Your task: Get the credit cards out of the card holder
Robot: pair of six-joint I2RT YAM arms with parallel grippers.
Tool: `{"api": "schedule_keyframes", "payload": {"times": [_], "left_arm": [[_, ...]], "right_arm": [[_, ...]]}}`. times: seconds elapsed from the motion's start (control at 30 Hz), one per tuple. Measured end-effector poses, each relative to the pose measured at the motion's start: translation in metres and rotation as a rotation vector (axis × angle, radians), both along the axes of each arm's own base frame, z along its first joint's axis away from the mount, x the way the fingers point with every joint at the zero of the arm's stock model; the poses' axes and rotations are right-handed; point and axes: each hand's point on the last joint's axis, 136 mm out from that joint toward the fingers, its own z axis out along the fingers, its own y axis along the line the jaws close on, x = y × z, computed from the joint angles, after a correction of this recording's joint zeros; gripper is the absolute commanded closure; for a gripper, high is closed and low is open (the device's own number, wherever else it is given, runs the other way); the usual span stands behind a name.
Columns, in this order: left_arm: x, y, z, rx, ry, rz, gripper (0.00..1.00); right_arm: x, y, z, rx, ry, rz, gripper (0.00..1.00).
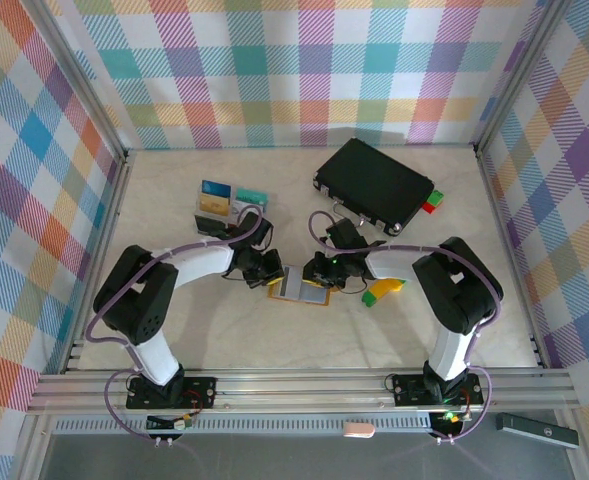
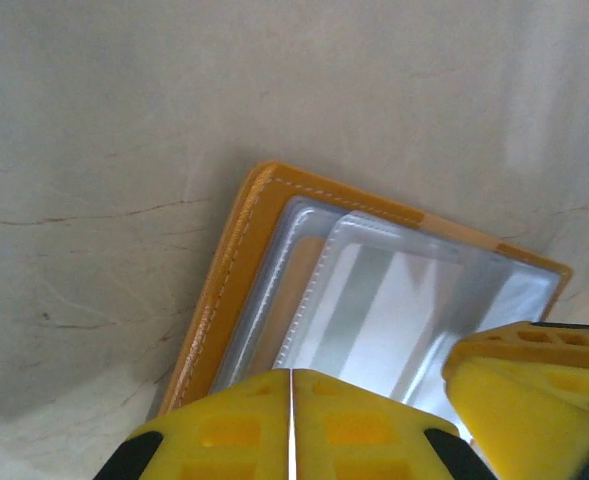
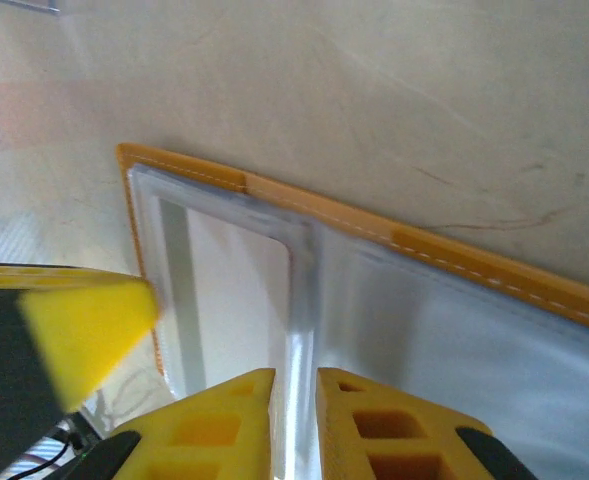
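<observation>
The left gripper [image 1: 270, 270] sits at the 9 o'clock edge of the card holder [image 1: 302, 290]. Its yellow fingers [image 2: 224, 430] are pressed together with only a seam line between them. The right gripper [image 1: 324, 270] comes in from the holder's 1 o'clock side. In the right wrist view its jaws stand a narrow slit apart, and the middle fold of the clear sleeve runs into that slit. I cannot tell whether they actually nip it. One finger [image 2: 534, 390] of the right gripper shows in the left wrist view, resting over the sleeve at 4 o'clock.

The card holder lies spread open and flat on the surface [image 1: 174, 330], near the middle and between the two grippers. Its orange stitched border frames the clear pockets. A pale grey-white panel shows through one pocket, though whether that is a card is unclear.

The credit cards [image 1: 217, 198] lie in a small cluster on the surface at about 10 o'clock from the holder, well apart from it. One is blue and yellow, and a teal one is just beside it.

A black case [image 1: 374, 185] lies at 1 o'clock. A green-and-yellow block [image 1: 384, 290] sits at 3 o'clock, near the right arm.
</observation>
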Motion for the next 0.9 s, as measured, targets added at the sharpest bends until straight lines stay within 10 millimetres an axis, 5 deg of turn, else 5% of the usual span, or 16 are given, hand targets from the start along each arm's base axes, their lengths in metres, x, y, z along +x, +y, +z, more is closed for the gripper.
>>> {"api": "schedule_keyframes", "payload": {"times": [0.9], "left_arm": [[0.002, -0.002, -0.002, 0.003, 0.009, 0.005, 0.92]], "right_arm": [[0.001, 0.007, -0.009, 0.047, 0.062, -0.02, 0.86]]}}
